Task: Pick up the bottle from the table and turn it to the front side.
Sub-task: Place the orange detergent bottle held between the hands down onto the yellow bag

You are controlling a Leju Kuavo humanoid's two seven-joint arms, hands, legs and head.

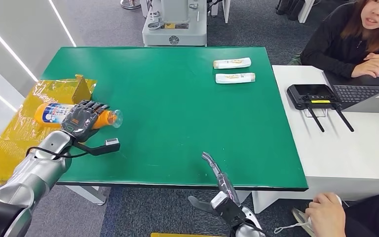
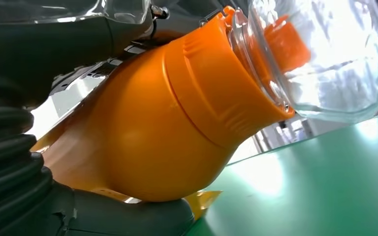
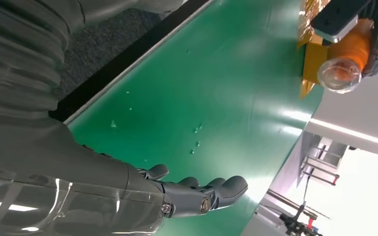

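An orange bottle (image 1: 54,114) is gripped around its middle by the left hand (image 1: 81,120) and held on its side at the left edge of the green counter (image 1: 177,108), its clear cap pointing inward. The right hand (image 1: 220,181) is held released, fingers extended, at the near edge.

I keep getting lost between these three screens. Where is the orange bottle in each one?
Head view: the orange bottle lies sideways at the left, gripped by the left hand, its clear cap over the green table.
Left wrist view: it takes up the middle, seen very close.
Right wrist view: small, upper right corner.
Shared landmark: the green table.
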